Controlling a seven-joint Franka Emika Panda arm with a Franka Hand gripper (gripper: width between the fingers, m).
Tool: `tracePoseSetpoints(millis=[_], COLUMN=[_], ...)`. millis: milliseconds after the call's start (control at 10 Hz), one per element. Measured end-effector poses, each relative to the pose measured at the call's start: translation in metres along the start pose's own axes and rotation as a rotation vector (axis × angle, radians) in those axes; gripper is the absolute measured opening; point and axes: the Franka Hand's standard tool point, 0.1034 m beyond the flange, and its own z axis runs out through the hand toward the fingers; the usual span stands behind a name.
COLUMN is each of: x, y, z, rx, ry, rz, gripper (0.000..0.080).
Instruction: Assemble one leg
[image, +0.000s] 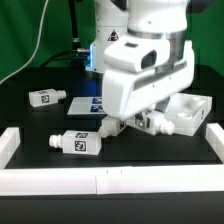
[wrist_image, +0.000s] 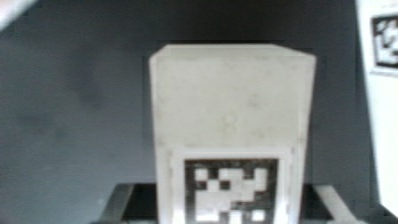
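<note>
The leg (wrist_image: 231, 100) lies centred between the jaws, its long axis pointing straight away from them; they pinch it.

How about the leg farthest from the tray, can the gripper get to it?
Probably yes: that leg lies alone, with nothing over or against it, though the gripper is pinching another leg right now.

The arm reaches down; its hand (image: 118, 123) low, clamped on the leg (wrist_image: 231, 110)
</note>
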Motion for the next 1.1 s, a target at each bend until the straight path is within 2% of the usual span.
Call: tracePoseSetpoints(millis=[100,300,400,500,900,1000,1100], x=[-0.011,-0.061,-0.084,-0.097,-0.094,-0.097,-0.114], y=[0.012,0.04,0.054,0.059,0.055,0.055,0.057], z=[-0.011,-0.01,-0.014,-0.011,-0.008,-0.002,0.003], rx=[-0.012,-0.001,-0.006,-0.02,-0.011,-0.002,0.004], ry=[0.003,-0.004,-0.006,0.008,0.005,0.0,-0.01], rz=[-0.02,-0.086,-0.074,-0.068,-0.064,-0.041,-0.037], gripper=[0.0282,0.0284,0.0284,0.0284,0.0284,0.0284,0.0284])
